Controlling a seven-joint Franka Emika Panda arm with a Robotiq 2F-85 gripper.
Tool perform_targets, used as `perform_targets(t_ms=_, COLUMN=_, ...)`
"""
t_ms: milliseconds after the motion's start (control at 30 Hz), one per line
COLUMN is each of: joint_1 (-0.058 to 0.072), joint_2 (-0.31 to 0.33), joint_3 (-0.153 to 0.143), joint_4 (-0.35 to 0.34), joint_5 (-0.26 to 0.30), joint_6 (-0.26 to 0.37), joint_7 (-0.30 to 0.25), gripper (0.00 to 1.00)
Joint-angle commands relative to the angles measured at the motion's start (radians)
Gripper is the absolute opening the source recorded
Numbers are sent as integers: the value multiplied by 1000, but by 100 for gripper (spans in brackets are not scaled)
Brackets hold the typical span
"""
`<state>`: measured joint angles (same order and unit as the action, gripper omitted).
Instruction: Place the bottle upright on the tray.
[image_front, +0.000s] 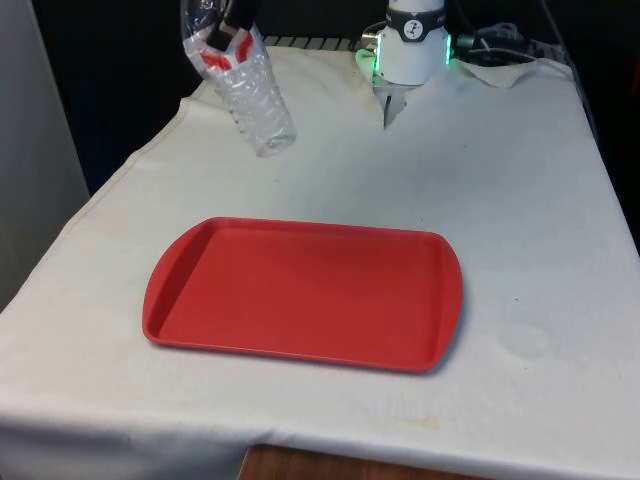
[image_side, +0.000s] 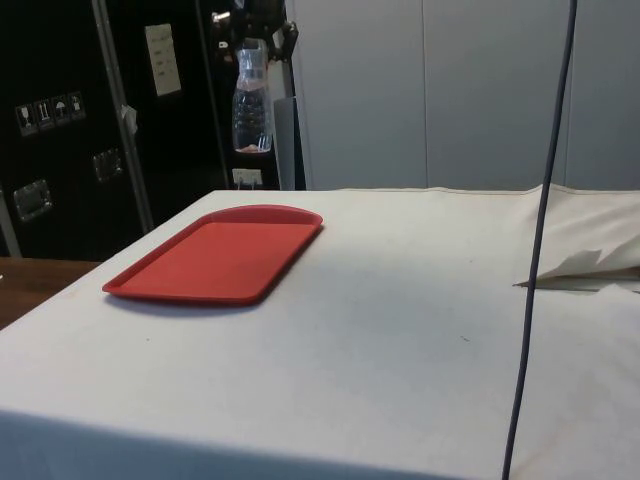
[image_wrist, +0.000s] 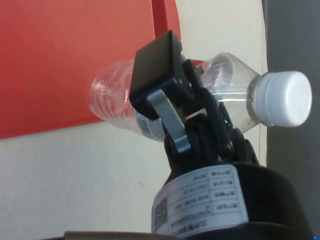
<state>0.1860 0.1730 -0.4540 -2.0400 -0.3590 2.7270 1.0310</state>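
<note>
1. The bottle (image_front: 252, 95) is clear, ribbed plastic with a red-and-white label and a white cap (image_wrist: 284, 98). It hangs high in the air at the front view's left, by the tray's left end and touching nothing below.
2. In the front view the bottle tilts, its base pointing down toward the front view's right and its neck end up by the gripper. In the side view (image_side: 252, 100) it looks close to upright, base down.
3. The gripper (image_wrist: 172, 100) is clenched on the bottle's upper body, just below the neck. In the wrist view 1 black finger (image_wrist: 156, 75) lies across the near side of the bottle, with the cap sticking out past it.
4. The gripper comes down from above to the bottle. Its body is cut off by the upper edge in the front and side views.
5. The second finger is hidden behind the bottle, and the label's print cannot be read.
6. The red tray (image_front: 300, 292) lies flat on the white cloth (image_front: 520, 200), about as near the camera as the bottle in the front view.
</note>
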Motion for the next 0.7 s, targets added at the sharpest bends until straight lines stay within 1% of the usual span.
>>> perform_targets(t_ms=0, joint_1=-4, joint_2=-3, joint_3=8, joint_4=-10, joint_5=15, joint_6=21, joint_7=-21, gripper=28)
perform_targets(t_ms=200, joint_1=-4, joint_2=-2, joint_3=9, joint_4=-16, joint_5=15, joint_6=38, joint_7=-54, gripper=28)
perform_targets(t_ms=233, joint_1=0, joint_2=0, joint_3=0, joint_4=-7, joint_5=0, joint_6=21, joint_7=-38, gripper=28)
perform_targets(t_ms=267, joint_1=-4, joint_2=-2, joint_3=9, joint_4=-16, joint_5=15, joint_6=41, joint_7=-58, gripper=28)
perform_targets(t_ms=500, joint_1=-4, joint_2=1, joint_3=10, joint_4=-20, joint_5=16, joint_6=60, joint_7=-95, gripper=28)
perform_targets(t_ms=533, joint_1=0, joint_2=4, joint_3=1, joint_4=-10, joint_5=0, joint_6=44, joint_7=-81, gripper=28)
perform_targets(t_ms=567, joint_1=-4, joint_2=1, joint_3=10, joint_4=-20, joint_5=16, joint_6=63, joint_7=-100, gripper=28)
perform_targets(t_ms=667, joint_1=-4, joint_2=3, joint_3=11, joint_4=-21, joint_5=16, joint_6=72, joint_7=-113, gripper=28)
